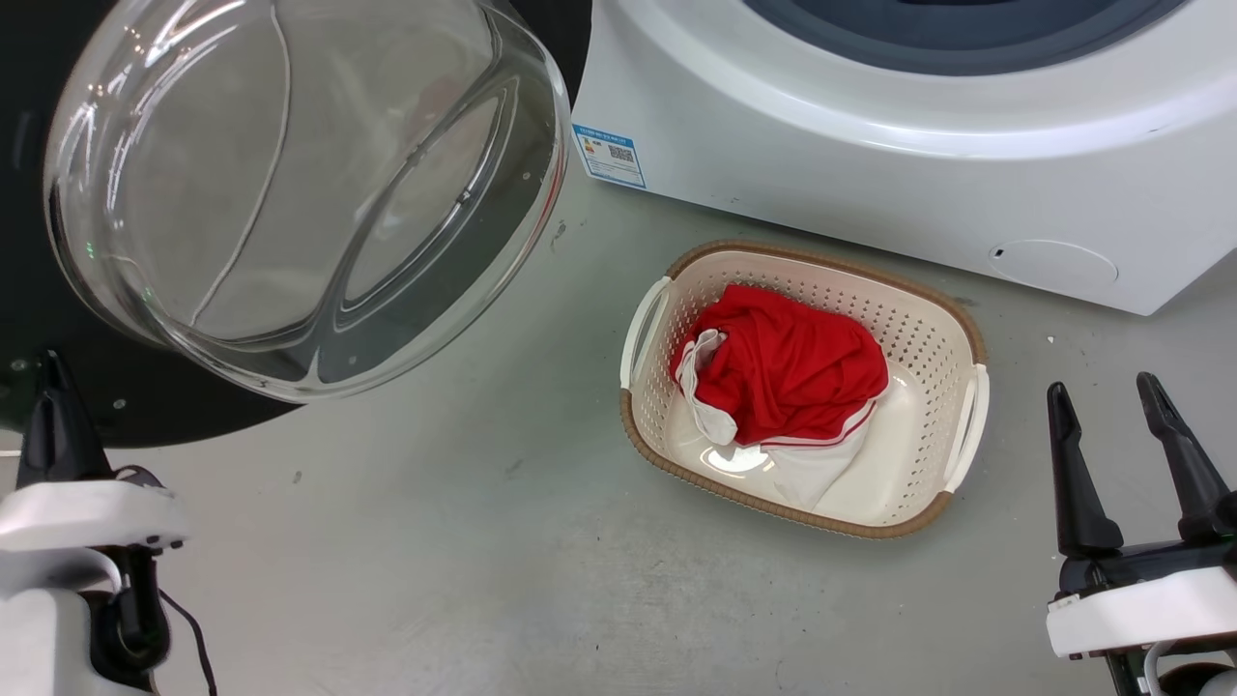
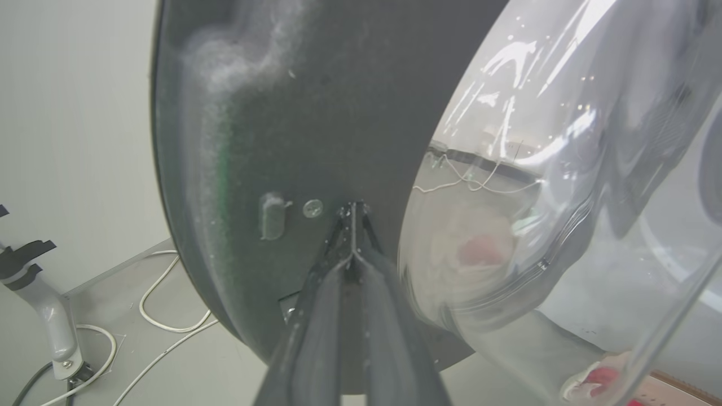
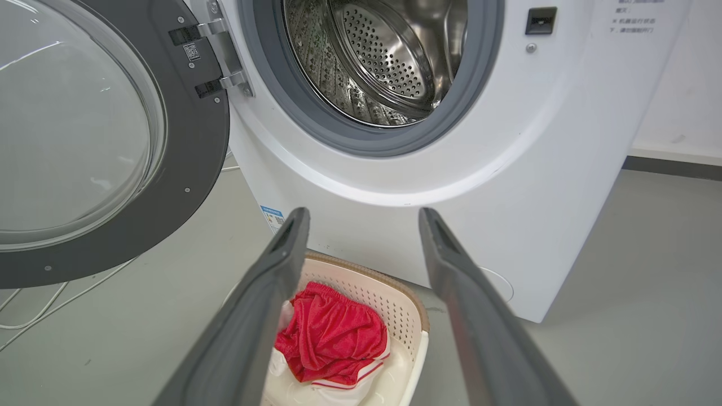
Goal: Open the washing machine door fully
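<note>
The washing machine door (image 1: pixel 145 411) stands swung out to the left of the white machine (image 1: pixel 870 145), its clear glass bowl (image 1: pixel 290 184) bulging toward me. The right wrist view shows the door (image 3: pixel 192 141) hanging on its hinge (image 3: pixel 225 56) beside the steel drum opening (image 3: pixel 389 51). My left gripper (image 1: pixel 50 372) is shut with nothing in it. Its tips (image 2: pixel 352 210) sit right at the door's dark inner ring (image 2: pixel 316 113), next to a small screw; I cannot tell whether they touch. My right gripper (image 1: pixel 1104 387) is open and empty at the lower right, well away from the door.
A cream laundry basket (image 1: pixel 952 319) holding red and white clothes (image 1: pixel 783 372) stands on the grey floor in front of the machine, between my two grippers. White cables (image 2: pixel 163 316) lie on the floor behind the door, near a grey stand foot (image 2: pixel 56 332).
</note>
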Available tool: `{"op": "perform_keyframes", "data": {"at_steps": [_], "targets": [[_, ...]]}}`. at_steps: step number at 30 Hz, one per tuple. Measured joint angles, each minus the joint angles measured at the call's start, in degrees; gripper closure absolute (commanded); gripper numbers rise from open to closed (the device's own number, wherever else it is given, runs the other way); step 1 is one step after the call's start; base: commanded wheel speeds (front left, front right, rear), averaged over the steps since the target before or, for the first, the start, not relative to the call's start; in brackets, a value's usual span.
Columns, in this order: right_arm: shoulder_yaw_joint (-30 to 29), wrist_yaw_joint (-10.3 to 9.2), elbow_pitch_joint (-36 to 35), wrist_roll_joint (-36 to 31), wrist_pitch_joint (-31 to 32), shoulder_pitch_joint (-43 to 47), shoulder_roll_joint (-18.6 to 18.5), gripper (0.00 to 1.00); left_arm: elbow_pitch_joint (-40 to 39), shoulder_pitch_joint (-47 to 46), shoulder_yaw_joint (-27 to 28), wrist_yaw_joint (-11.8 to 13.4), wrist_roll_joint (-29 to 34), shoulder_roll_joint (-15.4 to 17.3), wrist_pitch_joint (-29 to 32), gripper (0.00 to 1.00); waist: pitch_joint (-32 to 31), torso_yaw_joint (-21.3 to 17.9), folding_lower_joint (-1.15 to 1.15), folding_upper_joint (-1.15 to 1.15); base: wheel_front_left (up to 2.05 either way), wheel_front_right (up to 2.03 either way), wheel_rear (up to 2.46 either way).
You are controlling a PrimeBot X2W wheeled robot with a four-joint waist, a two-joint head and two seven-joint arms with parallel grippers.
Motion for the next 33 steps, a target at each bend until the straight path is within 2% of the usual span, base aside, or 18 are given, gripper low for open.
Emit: {"op": "perform_keyframes", "data": {"at_steps": [8, 14, 18, 26, 33], "targets": [[0.14, 0.00, -0.04, 0.15, 0.12, -0.32, -0.85, 0.00, 6.69, -5.10, 2.09, -2.34, 0.62, 1.86, 0.01, 1.00, 0.51, -0.13, 0.00, 0.00, 0.00, 0.00, 0.00], [0.24, 0.00, 0.08, 0.10, 0.12, -0.33, -1.00, 0.00, 9.83, -6.74, 1.77, -2.77, 2.79, 3.02, 0.00, 1.00, 0.31, -0.24, 0.00, 0.00, 0.00, 0.00, 0.00], [0.65, 0.00, 0.76, -0.62, -0.08, -0.37, -1.15, 0.00, 9.13, -6.08, 2.72, -2.34, 3.87, 2.87, 0.01, 1.00, -0.38, -0.65, 0.00, 0.00, 0.00, 0.00, 0.00], [1.47, 0.00, 3.43, -0.60, -1.76, -0.36, 1.14, 0.00, -0.05, 3.13, 5.00, -0.36, 8.01, -1.46, 0.01, 1.00, -3.55, -1.73, -0.01, 0.00, 0.00, 0.00, 0.00], [1.76, 0.00, 5.28, -0.63, -2.58, -0.35, 2.44, 0.00, -9.55, 10.31, 3.53, -0.41, 11.47, -5.86, 0.01, 1.00, -6.95, -2.74, -0.01, 0.00, 0.00, 0.00, 0.00]]}}
